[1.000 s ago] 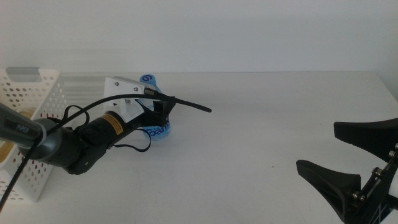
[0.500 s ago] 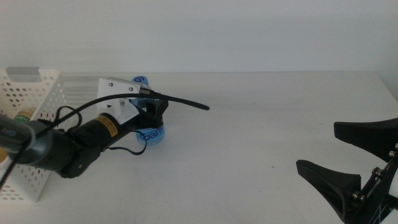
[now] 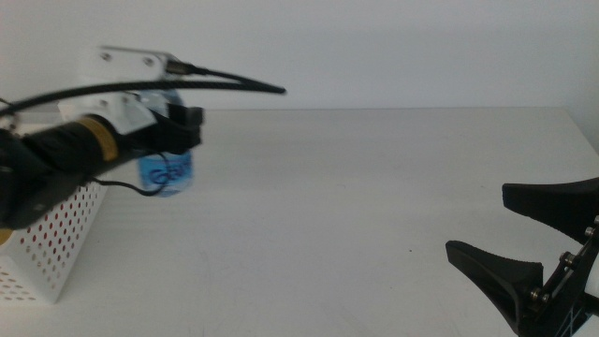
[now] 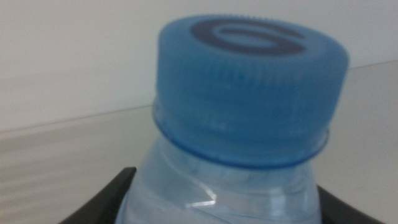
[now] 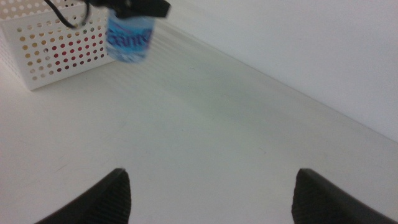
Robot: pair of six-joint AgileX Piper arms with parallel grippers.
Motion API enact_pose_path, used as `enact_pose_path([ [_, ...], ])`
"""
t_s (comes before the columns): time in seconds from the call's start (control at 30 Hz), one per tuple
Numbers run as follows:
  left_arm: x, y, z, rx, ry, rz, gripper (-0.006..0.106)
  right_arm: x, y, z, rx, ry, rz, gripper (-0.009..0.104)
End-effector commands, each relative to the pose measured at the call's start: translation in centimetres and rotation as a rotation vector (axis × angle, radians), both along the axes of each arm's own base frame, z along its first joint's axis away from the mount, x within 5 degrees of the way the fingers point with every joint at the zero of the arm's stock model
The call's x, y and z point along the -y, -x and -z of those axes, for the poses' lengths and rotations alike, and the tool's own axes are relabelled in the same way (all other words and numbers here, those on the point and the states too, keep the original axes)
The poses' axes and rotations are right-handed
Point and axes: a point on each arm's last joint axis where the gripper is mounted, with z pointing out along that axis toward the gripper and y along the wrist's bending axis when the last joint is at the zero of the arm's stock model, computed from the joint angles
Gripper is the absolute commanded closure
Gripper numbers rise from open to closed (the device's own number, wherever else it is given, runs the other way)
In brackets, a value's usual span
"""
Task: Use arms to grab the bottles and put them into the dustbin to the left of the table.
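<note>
Gripping the blue-capped water bottle (image 3: 169, 174) just below its cap, our left gripper (image 3: 178, 131) has its fingers (image 4: 106, 199) closed on the clear shoulder, one dark finger showing on each side of the bottle in the left wrist view. We see the ribbed blue cap (image 4: 250, 93) close up there, with a dark ring printed on its top. In the middle view the bottle hangs upright under the gripper, lifted clear of the desk (image 3: 374, 206), its blue label facing us. It sits near the desk's far left part, just beside the white perforated dustbin (image 3: 51, 243) and above the level of its near wall, not yet over its opening as far as we can tell. The left arm (image 3: 56, 164) reaches in from the left edge, carrying a white bracket (image 3: 131, 64) and a black cable (image 3: 225, 82) that arcs out over the desk. Through the holes of the dustbin the right wrist view shows something red and something yellowish inside, too blurred for us to name.

Our right gripper (image 3: 524, 234) waits at the near right corner of the desk, its fingers (image 5: 93, 199) spread wide and holding nothing, well apart from the bottle.
</note>
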Motion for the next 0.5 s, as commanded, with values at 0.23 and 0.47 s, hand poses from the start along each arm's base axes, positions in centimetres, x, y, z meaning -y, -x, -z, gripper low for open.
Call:
enact_pose_path([
  [0.23, -1.6, 3.4, -7.9, 0.121, 0.002, -0.101, 0.105, 0.0, -0.2, -1.7, 0.1, -0.048, 0.006, 0.027],
  [0.47, -1.9, 4.5, -9.2, 0.159, 0.018, -0.111, 0.105, 0.0, -0.2, -1.7, 0.1, -0.048, 0.006, 0.027],
])
